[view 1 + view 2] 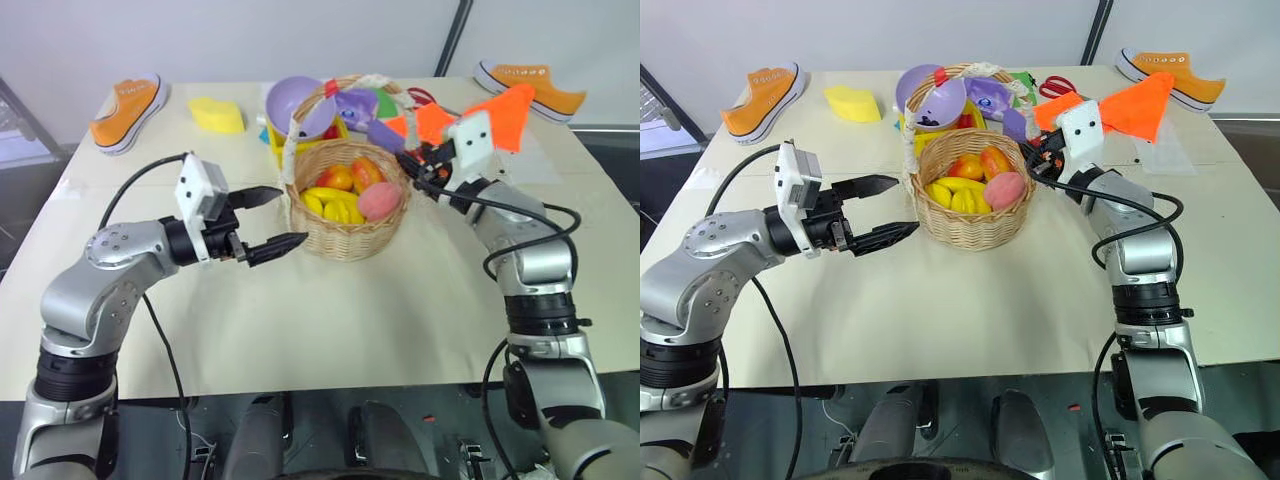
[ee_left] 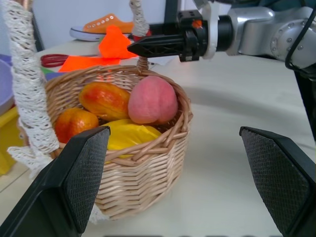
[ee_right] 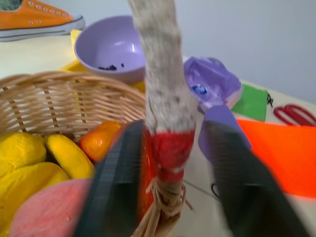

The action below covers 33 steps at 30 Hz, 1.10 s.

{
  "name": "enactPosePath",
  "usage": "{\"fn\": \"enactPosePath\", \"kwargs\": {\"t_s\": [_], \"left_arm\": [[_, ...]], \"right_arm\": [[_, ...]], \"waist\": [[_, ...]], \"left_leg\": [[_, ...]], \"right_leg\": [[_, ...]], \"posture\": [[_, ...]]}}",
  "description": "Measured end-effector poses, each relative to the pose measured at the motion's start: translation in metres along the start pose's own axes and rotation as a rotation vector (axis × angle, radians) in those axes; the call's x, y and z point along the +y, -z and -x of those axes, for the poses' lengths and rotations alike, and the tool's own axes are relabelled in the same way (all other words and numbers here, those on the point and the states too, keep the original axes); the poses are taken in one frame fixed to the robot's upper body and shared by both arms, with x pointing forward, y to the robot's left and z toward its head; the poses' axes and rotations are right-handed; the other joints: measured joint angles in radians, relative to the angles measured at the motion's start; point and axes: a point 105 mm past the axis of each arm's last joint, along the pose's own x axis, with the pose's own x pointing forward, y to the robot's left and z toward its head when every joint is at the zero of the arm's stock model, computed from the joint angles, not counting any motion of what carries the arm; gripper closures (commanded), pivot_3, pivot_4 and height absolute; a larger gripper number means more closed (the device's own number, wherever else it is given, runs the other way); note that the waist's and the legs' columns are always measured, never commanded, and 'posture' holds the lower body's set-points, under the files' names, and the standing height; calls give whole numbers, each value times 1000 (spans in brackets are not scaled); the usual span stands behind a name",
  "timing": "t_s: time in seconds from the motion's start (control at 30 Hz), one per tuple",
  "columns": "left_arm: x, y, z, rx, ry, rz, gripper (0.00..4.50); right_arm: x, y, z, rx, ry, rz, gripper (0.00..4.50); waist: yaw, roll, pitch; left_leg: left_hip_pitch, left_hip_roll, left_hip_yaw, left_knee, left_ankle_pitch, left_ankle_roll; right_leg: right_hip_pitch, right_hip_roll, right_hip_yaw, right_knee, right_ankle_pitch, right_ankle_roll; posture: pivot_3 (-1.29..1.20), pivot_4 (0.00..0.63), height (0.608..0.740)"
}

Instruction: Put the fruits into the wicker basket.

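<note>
Wicker basket (image 1: 345, 235): tan weave; handle wrapped white, red at its base. Contents: red-to-yellow mango (image 2: 104, 100), pinkish-red peach (image 2: 152, 100), yellow bananas (image 1: 335, 204). At 12 o'clock of the basket: purple bowl (image 1: 298, 104). Sneakers (image 1: 128, 111): orange, white soles.

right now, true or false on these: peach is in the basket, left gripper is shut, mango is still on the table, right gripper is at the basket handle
1. The peach lies in the wicker basket: true.
2. The left gripper is shut: false, its fingers stand wide open beside the basket, holding nothing.
3. The mango lies on the table: false, it is in the basket beside the peach.
4. The right gripper is at the basket handle: true, a finger on each side of its base.
</note>
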Motion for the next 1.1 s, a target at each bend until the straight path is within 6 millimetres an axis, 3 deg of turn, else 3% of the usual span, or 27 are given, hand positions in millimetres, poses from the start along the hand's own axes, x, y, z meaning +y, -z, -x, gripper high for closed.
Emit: {"fn": "enactPosePath", "kwargs": {"t_s": [0.17, 0.23, 0.4, 0.53, 0.63, 0.73, 0.87, 1.1], "left_arm": [[-3, 2, 1, 2, -8, 0, 0], [-3, 3, 1, 3, -7, 2, 0], [-6, 6, -3, 9, 24, 7, 0], [-7, 5, -13, 0, 65, 1, 0], [-7, 3, -18, -10, 82, -3, 0], [-9, -1, -26, -25, 110, -20, 0], [-11, -3, -28, -32, 119, -26, 0], [-9, 8, -22, -11, 95, 6, 0]], "right_arm": [[-22, -9, 19, -32, 90, -2, 4433], [-40, -15, 39, -43, 157, 14, 4433], [-110, -27, 105, -30, 469, 18, 4433], [-145, -19, 141, 51, 653, 69, 4433], [-157, -3, 149, 96, 717, 39, 4433], [-164, 7, 153, 110, 743, 18, 2964], [-166, 6, 157, 97, 760, 27, 1033], [-142, 16, 182, 132, 672, 95, 1033]], "waist": [[3, 0, 0], [7, 0, 0], [19, 0, 0], [16, 0, 0], [4, 1, 0], [-2, 2, 1], [-1, 3, 1], [7, 3, 1]], "left_leg": [[0, 0, 0, 0, 0, 0], [-1, 0, 0, 0, 0, 0], [0, 0, 3, 0, 0, 0], [2, 0, 5, -1, 0, 1], [2, 1, 6, -1, 0, 1], [2, 1, 6, -1, 0, 1], [2, 1, 6, -1, 0, 1], [2, 1, 6, 0, 0, 1]], "right_leg": [[0, -2, 0, 0, 0, 0], [0, -2, 0, -1, 0, 0], [0, -3, 1, -1, 0, 0], [0, -2, 4, -1, 0, 0], [-1, 1, 6, 0, 0, 0], [-2, 1, 6, 0, 0, 1], [-2, 2, 7, 0, 0, 1], [-1, 1, 7, -1, 1, 1]], "posture": [[0, 150, 738], [0, 150, 738], [0, 150, 738], [0, 150, 738], [0, 150, 738], [0, 150, 738], [0, 150, 738], [0, 150, 738]]}}
